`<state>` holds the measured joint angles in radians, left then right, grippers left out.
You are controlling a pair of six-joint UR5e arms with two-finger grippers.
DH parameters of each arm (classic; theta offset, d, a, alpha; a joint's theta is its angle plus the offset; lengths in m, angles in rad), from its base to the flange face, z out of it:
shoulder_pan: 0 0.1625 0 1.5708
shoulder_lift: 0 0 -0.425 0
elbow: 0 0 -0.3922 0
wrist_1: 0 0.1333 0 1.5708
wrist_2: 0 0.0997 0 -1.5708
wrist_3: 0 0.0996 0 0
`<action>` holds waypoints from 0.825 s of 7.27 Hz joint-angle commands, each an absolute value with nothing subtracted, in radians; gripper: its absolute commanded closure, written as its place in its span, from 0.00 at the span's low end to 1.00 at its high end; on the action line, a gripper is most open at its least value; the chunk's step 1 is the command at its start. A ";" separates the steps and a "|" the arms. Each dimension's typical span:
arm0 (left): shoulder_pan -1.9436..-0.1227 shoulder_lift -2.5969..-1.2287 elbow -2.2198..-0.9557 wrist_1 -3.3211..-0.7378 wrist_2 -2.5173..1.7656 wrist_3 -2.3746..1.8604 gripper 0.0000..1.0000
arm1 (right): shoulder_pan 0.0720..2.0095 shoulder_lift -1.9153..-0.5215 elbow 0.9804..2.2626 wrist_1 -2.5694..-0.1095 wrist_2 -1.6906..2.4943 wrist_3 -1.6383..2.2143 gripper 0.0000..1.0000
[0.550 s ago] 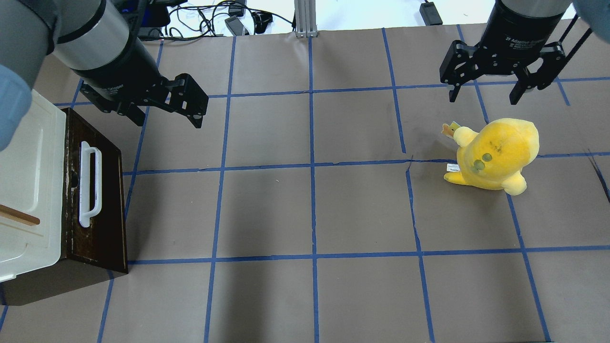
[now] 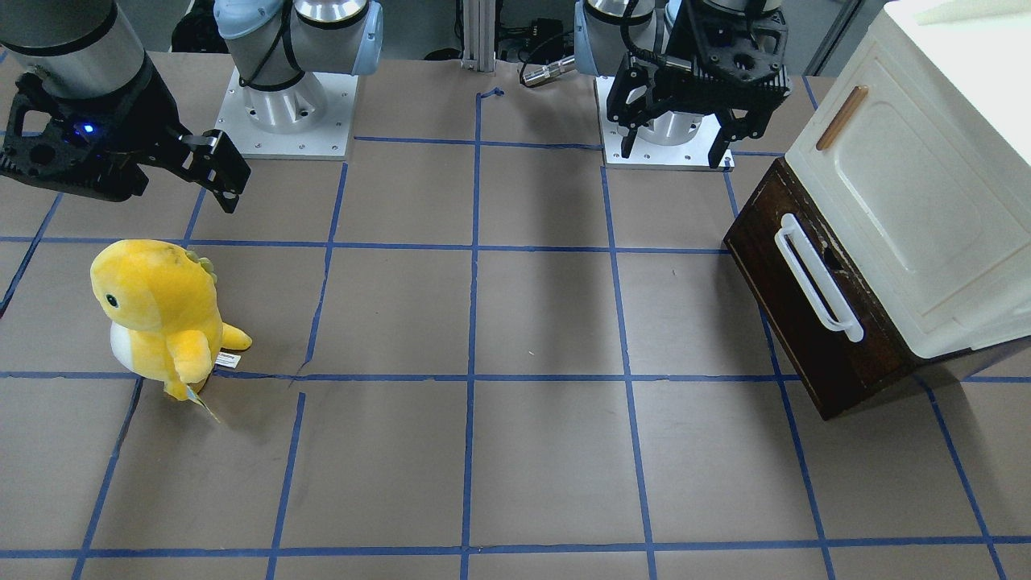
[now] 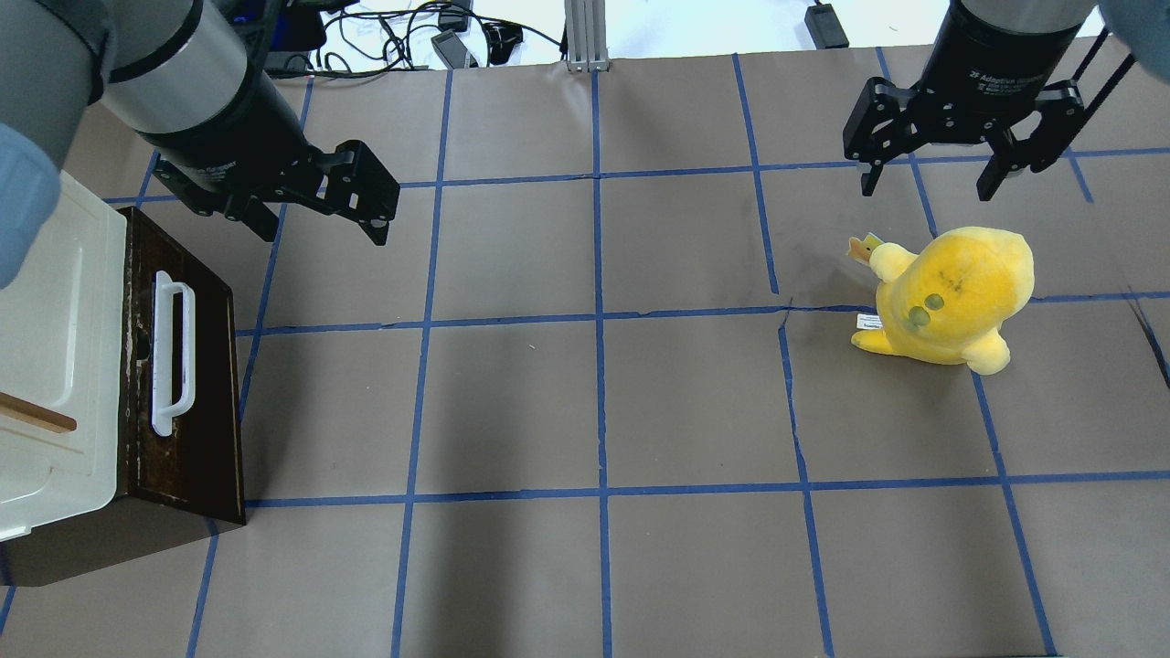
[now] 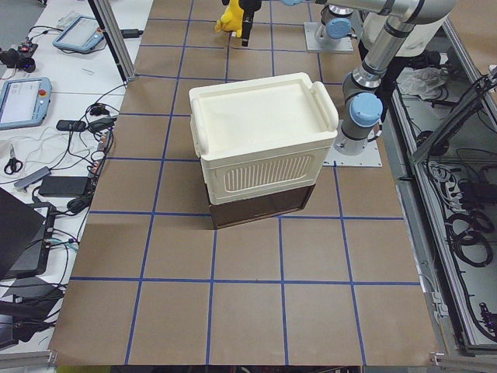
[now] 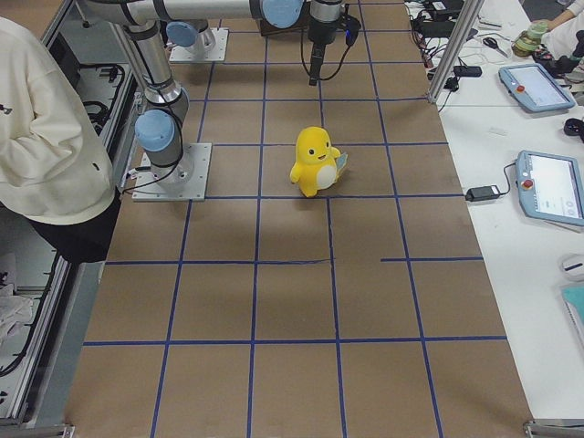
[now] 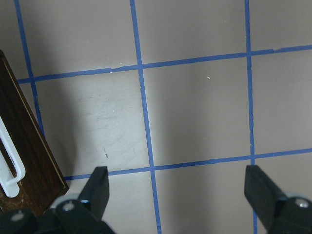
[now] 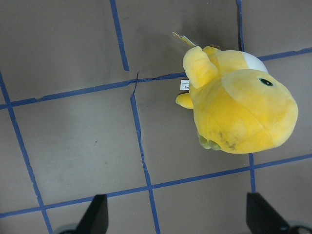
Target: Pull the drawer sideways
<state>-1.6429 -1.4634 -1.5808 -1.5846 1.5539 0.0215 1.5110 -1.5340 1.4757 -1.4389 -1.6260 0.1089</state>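
The drawer (image 3: 206, 384) has a dark brown front and a long white bar handle (image 3: 172, 352). It sits shut at the bottom of a cream cabinet (image 3: 55, 347) at the table's left edge. It also shows in the front-facing view (image 2: 793, 322) and at the left edge of the left wrist view (image 6: 22, 146). My left gripper (image 3: 326, 239) is open and empty. It hangs above the table, behind the drawer front and to its right, apart from the handle. My right gripper (image 3: 927, 194) is open and empty at the far right.
A yellow plush dinosaur (image 3: 951, 292) stands on the table just below my right gripper, and shows in the right wrist view (image 7: 239, 107). The cabinet door carries a small wooden handle (image 2: 842, 117). Brown paper with blue tape lines (image 3: 599, 320) covers the table.
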 commanded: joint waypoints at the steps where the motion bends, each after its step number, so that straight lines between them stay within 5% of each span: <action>1: -1.643 -1.465 -1.586 -1.586 1.555 0.021 0.00 | 1.511 -1.534 1.476 -1.439 -1.626 0.109 0.00; 6: -1.676 -1.566 -1.644 -1.577 1.638 -0.044 0.00 | 1.511 -1.534 1.476 -1.439 -1.626 0.109 0.00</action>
<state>-1.6552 -1.5317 -1.6289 -1.5755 1.6164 -0.0234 1.5109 -1.5340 1.4757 -1.4389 -1.6260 0.1089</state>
